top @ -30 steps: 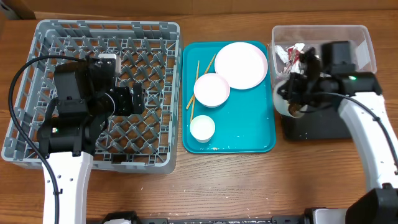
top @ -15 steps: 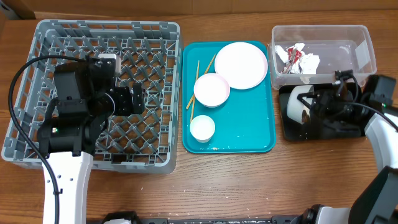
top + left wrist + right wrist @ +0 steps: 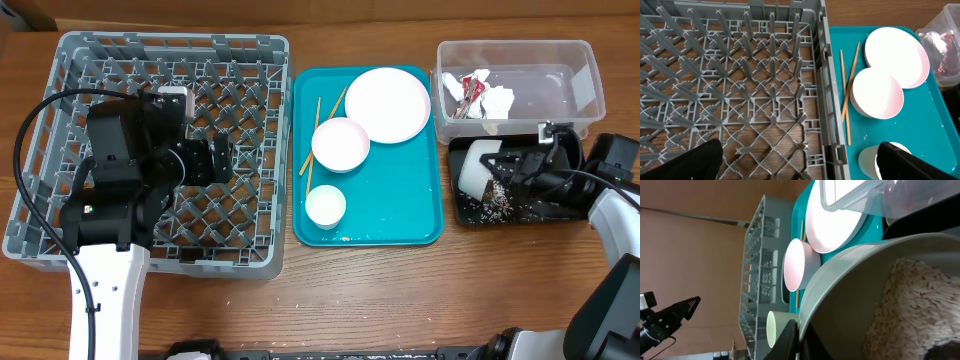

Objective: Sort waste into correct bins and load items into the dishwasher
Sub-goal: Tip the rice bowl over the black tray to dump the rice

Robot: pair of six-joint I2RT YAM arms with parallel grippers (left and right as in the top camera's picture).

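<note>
**Tipped bowl, rice only partly out**

The right gripper (image 3: pixel 508 168) is clamped on the rim of a round white hard bowl (image 3: pixel 477 166). It holds the bowl on its side, low over the left end of the shallow black rectangular plastic tray (image 3: pixel 456 214). The bowl looks rigid, smooth and fairly light, so a rim pinch is likely to swivel or slip if shaken hard. A slow roll of the wrist seems safer than a jolt. The loose white rice-like grains (image 3: pixel 491 205) weigh almost nothing and may cling to the wall rather than pour.

The overhead view shows grains scattered on the tray floor, and the crumpled white tissue (image 3: pixel 492 99) and red shiny wrapper (image 3: pixel 470 92) in the clear plastic tub (image 3: pixel 591 70). It does not show the bowl's inside. The right wrist view does: a thick bed of rice (image 3: pixel 925 305) lies against the bowl's inner wall (image 3: pixel 855 287), with one dark finger (image 3: pixel 790 339) at the rim.

The left gripper (image 3: pixel 215 160) hangs over the grey lattice dish rack (image 3: pixel 60 60), fingers spread wide and holding nothing. Its wrist camera gives the closest look at the thin wooden chopsticks (image 3: pixel 850 82). They are slender and lie flat on the teal tray (image 3: pixel 930 125), so they will probably be awkward to pinch
</note>
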